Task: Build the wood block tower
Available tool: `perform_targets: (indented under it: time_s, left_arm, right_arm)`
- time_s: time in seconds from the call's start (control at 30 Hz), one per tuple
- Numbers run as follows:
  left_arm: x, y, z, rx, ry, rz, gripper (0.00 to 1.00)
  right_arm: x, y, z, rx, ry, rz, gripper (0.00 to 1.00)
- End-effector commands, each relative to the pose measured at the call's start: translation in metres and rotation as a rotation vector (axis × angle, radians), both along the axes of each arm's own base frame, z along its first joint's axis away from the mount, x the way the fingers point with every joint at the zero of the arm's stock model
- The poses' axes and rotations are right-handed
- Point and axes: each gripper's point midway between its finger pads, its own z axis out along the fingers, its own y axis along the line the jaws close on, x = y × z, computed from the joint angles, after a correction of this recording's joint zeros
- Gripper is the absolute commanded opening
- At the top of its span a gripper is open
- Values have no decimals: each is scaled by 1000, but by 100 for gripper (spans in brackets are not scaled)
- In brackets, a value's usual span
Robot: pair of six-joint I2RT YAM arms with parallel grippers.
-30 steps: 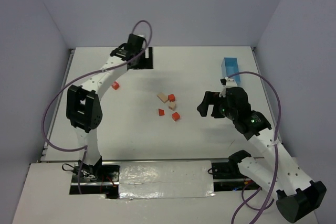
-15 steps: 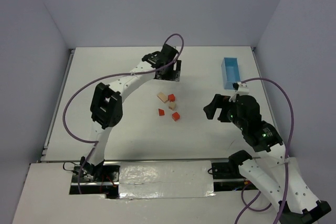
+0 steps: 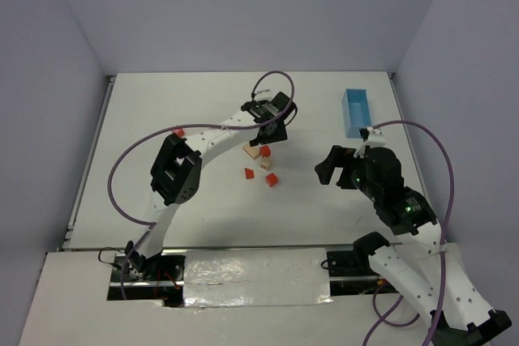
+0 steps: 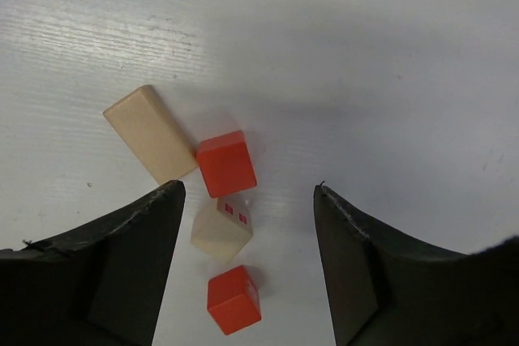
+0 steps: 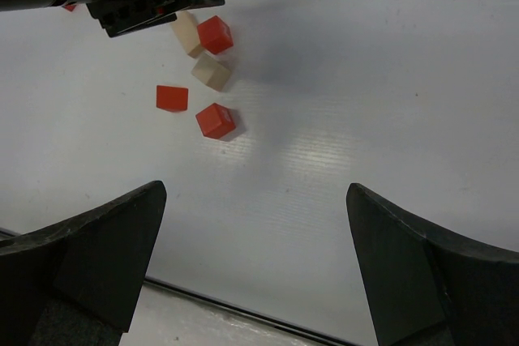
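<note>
starting at the left of the table, a lone red block lies where it lay a second ago, well apart from the others. the left arm, which hung over that far-left side, has swung rightward and now carries the left pincer to the middle, just above the loose blocks. that reads as the end of the approach: the pick for the first layer looks to be next, and nothing is stacked yet, so the wood block tower is still only scattered pieces.

in the wrist view the left pincer is spread, with nothing between its fingers. the tan slab lies beyond the left fingertip, tilted, its end touching the red cube. that cube and the tan cube under it sit inside the gap, nearer the left finger than the right. a second red cube lies closer to the palm. whether the fingertips have reached block height i cannot tell.

a flat red block lies just left of the cluster. the right pincer has drawn back a little, holds nothing, and is spread wide, well apart from the pieces. the light blue box stands at the far right, untouched.
</note>
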Motion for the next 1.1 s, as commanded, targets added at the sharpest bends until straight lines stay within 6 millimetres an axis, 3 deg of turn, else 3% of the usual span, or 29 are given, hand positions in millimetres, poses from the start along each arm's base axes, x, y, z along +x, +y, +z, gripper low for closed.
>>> perform_targets:
  time_s: [0.0, 0.27, 0.67, 0.9, 1.07]
  left_arm:
    - [9, 10, -14, 31, -4, 95, 76]
    - [11, 11, -35, 67, 22, 116, 75]
    - [10, 5, -47, 47, 36, 96, 41]
    - [11, 4, -18, 2, -12, 90, 22]
    - [18, 20, 31, -30, -118, 132, 19]
  right_arm:
    - [0, 2, 1, -3, -10, 9, 100]
    - [1, 4, -2, -2, -5, 20, 100]
    - [1, 6, -4, 0, -3, 34, 100]
    - [2, 7, -7, -3, 7, 37, 100]
    - [2, 7, -6, -2, 4, 38, 100]
